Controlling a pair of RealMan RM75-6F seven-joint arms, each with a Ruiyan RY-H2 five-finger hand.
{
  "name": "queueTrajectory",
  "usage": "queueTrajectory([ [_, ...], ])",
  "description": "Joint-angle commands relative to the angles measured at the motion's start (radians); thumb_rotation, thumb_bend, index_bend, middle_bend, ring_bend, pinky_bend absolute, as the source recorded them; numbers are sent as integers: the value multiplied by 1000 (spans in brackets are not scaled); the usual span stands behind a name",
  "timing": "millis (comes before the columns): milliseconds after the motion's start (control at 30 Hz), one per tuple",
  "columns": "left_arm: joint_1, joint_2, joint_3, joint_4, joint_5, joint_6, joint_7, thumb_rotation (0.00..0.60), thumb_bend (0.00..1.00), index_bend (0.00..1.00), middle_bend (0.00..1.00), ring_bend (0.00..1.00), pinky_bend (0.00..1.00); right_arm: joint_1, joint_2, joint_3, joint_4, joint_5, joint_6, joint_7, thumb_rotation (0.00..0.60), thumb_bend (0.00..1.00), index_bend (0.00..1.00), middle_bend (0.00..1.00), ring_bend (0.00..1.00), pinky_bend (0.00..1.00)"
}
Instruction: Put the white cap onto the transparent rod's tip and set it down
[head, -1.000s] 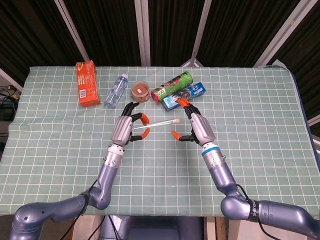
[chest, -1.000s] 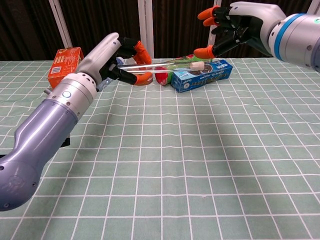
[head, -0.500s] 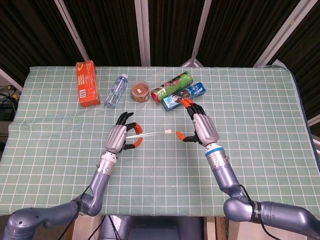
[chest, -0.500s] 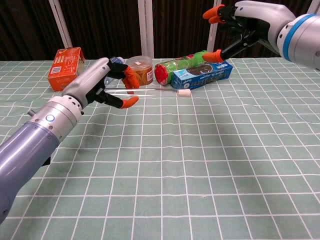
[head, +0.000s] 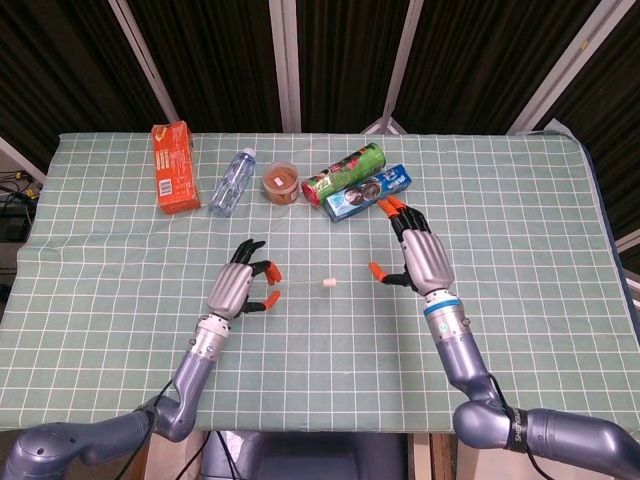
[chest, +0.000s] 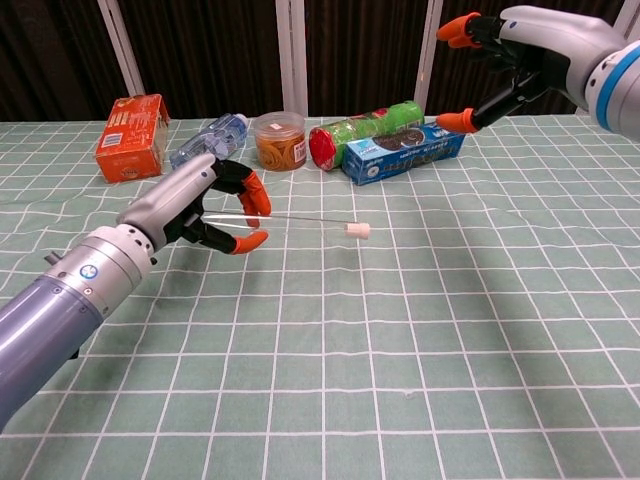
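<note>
Rod (chest: 300, 217) with cap (chest: 357, 231) on its tip is pinched at one end by left hand (chest: 205, 206) fingers, low over counter (chest: 420, 330). Right hand (chest: 505, 55) is raised well apart, fingers spread, empty.

Nothing on the counter (head: 520, 210) can really be read from here. The orange box (chest: 132, 136) carries print on its front and side, but it is too small and blurred to make out. The blue box (chest: 405, 153) has white lettering along its long face (a brand name, though the letters do not resolve). The green can (chest: 365, 130) shows a busy patterned wrap with no legible words.
</note>
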Motion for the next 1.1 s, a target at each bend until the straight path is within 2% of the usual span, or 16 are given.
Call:
queueTrajectory([
  [33, 6, -2, 7, 11, 3, -2, 2, 600, 792, 564, 569, 107, 0, -3, 3, 0, -4, -4, 4, -3, 600, 337, 0, 0, 0, 0],
  [600, 31, -23, 25, 72, 15, -27, -6, 600, 792, 564, 569, 107, 0, -18, 2, 2, -19, -20, 20, -3, 600, 337, 0, 0, 0, 0],
  [1100, 39, -19, 20, 70, 17, -43, 6, 600, 787, 557, 563, 106, 0, -25, -3, 7, -18, -23, 27, -5, 600, 337, 0, 0, 0, 0],
])
